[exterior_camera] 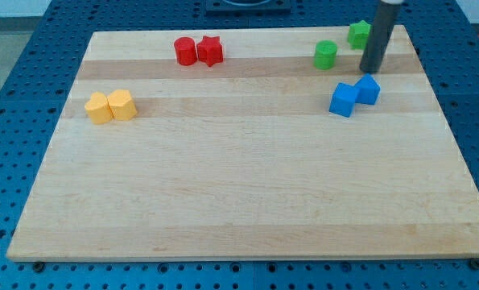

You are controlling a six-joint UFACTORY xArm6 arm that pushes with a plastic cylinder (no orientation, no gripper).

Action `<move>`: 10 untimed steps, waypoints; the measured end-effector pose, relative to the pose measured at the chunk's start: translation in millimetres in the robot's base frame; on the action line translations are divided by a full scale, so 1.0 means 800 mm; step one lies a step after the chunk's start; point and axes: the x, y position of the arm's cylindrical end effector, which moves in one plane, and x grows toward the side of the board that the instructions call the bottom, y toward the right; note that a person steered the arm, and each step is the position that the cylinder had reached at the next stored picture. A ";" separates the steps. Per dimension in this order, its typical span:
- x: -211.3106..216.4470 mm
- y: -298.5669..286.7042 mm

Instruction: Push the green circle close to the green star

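Observation:
The green circle (325,54) stands near the view's top right of the wooden board. The green star (358,34) lies up and to the right of it, a small gap apart, partly hidden behind my rod. My tip (371,70) rests on the board to the right of the green circle, below the green star and just above the blue blocks. It touches no block.
Two blue blocks (353,95) sit together just below my tip. A red circle (185,51) and a red star (211,51) touch at the top middle. Two yellow blocks (110,105) sit at the left. The board's right edge (444,113) is near.

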 end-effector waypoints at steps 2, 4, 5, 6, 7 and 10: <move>0.021 -0.069; -0.013 -0.140; -0.037 -0.133; -0.040 -0.102; -0.055 -0.087; -0.083 -0.077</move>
